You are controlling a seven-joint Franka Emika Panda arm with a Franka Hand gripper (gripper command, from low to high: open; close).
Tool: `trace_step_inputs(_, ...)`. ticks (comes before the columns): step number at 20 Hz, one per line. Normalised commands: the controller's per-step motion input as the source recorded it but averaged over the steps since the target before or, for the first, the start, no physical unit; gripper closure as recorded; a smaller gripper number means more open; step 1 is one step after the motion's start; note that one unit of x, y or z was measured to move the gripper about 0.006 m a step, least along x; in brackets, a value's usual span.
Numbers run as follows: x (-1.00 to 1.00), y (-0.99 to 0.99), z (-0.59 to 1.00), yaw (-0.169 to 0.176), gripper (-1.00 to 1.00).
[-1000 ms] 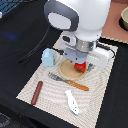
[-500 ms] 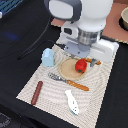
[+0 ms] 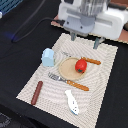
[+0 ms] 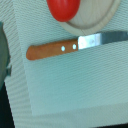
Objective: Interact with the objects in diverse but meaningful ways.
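Observation:
A red tomato-like ball [image 3: 80, 65] rests on the round tan plate [image 3: 66, 71], and the wrist view catches it too [image 4: 63, 9]. Beside the plate, toward the exterior view's left, stands the light blue carton block [image 3: 48, 57]. Near the mat's front edge lies the white-and-blue fish piece [image 3: 72, 101]. The dark brown sausage stick [image 3: 37, 92] is at the front left of the mat. My gripper [image 3: 85, 40] hangs above and behind the plate. It is open, its two fingers wide apart with nothing between them.
A wooden-handled fork [image 3: 67, 82] lies in front of the plate. A wooden-handled knife [image 3: 91, 61] [image 4: 55, 49] lies behind it, its blade on the mat just behind the plate rim. Everything sits on a pale striped placemat [image 3: 100, 90] on a black table. A black cable [image 3: 30, 27] runs at the back left.
My gripper has lifted up and back from the plate, and the knife that it partly hid now lies uncovered there. The other toys have not moved.

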Motion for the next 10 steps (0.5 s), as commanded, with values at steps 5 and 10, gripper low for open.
trace_step_inputs(5,-0.63,0.06,-0.01,0.185,-1.0)
trace_step_inputs(10,-0.58,0.07,-0.13,0.217,-1.0)
